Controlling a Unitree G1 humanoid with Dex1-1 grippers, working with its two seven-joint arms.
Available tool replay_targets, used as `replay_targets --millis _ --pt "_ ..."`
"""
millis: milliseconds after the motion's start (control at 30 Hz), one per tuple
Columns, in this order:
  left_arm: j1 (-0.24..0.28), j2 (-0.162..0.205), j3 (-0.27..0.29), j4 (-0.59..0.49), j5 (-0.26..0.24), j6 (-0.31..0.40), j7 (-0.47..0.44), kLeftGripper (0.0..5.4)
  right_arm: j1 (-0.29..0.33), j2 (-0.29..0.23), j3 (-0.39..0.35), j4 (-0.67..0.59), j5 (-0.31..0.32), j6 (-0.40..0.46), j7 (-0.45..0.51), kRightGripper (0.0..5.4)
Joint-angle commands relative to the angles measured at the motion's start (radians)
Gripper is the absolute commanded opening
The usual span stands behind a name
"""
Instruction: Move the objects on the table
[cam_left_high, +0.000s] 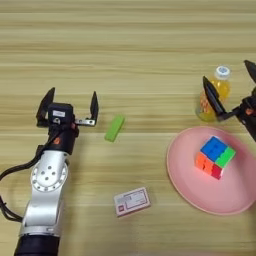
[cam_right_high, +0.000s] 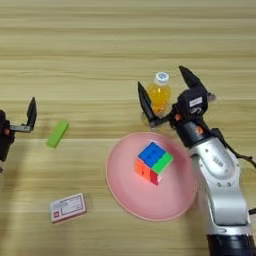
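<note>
The multicoloured puzzle cube (cam_right_high: 153, 162) lies on the pink plate (cam_right_high: 125, 192). Just beyond the plate's far rim stands the orange juice bottle (cam_right_high: 159, 96) with a white cap. My right gripper (cam_right_high: 167, 95) is open, its two black fingers spread to either side of the bottle and not touching it. A small green bar (cam_left_high: 114, 128) lies on the table (cam_left_high: 128, 50) left of the plate. My left gripper (cam_left_high: 70, 104) is open just left of the green bar, empty. The flat red-and-white box (cam_left_high: 132, 201) lies nearer the front.
The pink plate takes up the right front of the table. Bare wood runs across the far quarter and between the green bar and the plate.
</note>
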Motion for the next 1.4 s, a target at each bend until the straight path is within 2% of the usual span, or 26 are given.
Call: replay_targets --millis 33,167,300,433,700,933,1200,1400 --pt "-0.007 -0.002 -0.002 0.016 0.009 -0.013 0.007 5.40 -0.039 0.029 0.015 0.046 -0.065 0.034 -0.068 5.38" --pt "-0.007 -0.002 -0.001 0.018 0.009 -0.019 0.008 5.40 -0.071 0.050 0.013 0.090 -0.088 0.055 -0.111 5.38" --pt "-0.007 0.000 0.002 0.023 0.008 -0.023 0.008 5.40 -0.122 0.082 -0.008 0.151 -0.065 0.112 -0.152 5.38" --pt "-0.007 0.001 0.003 0.025 0.009 -0.028 0.008 5.40 -0.176 0.090 -0.015 0.236 -0.073 0.132 -0.166 5.38" --pt "-0.008 0.001 0.006 0.031 0.009 -0.033 0.009 5.40 -0.264 0.098 -0.035 0.399 -0.076 0.105 -0.178 5.38" --pt "-0.007 0.001 0.005 0.036 0.011 -0.039 0.010 5.40 -0.302 0.100 -0.060 0.509 -0.065 0.061 -0.174 5.38" --pt "-0.007 0.002 0.005 0.040 0.012 -0.044 0.009 5.40 -0.332 0.106 -0.071 0.595 -0.066 0.027 -0.175 4.55" --pt "-0.006 0.002 0.005 0.040 0.012 -0.045 0.009 5.40 -0.325 0.120 -0.060 0.604 -0.067 0.020 -0.171 3.87"
